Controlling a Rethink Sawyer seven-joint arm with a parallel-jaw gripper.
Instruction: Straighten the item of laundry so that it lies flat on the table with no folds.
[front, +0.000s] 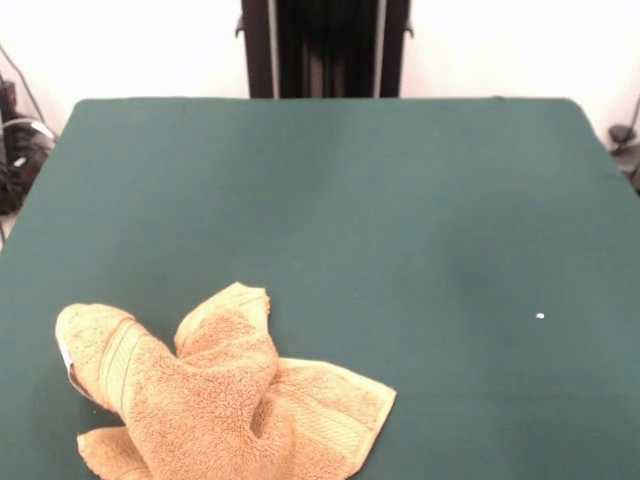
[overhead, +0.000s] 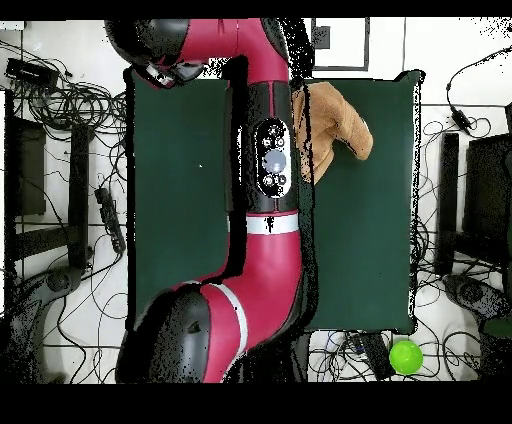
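Note:
The orange-tan towel (front: 220, 400) lies crumpled near the table's front left corner in the front view. Several folds are bunched up and its lower part runs past the picture's bottom edge. A small white label (front: 68, 365) shows at its left edge. In the overhead view the towel (overhead: 338, 125) lies at the table's far edge, partly hidden behind the arm. The green table (front: 400, 200) shows in both views (overhead: 370, 240). The red and black arm (overhead: 272, 170) stretches over the table, and its dark end (overhead: 160, 55) is at the far left corner, apart from the towel. No gripper shows in the front view.
A small white speck (front: 540, 316) lies on the cloth at the right. The black pedestal (front: 325, 48) stands behind the far edge. Cables and dark boxes (overhead: 60, 180) ring the table on the floor, with a green ball (overhead: 405, 356) near the robot's base.

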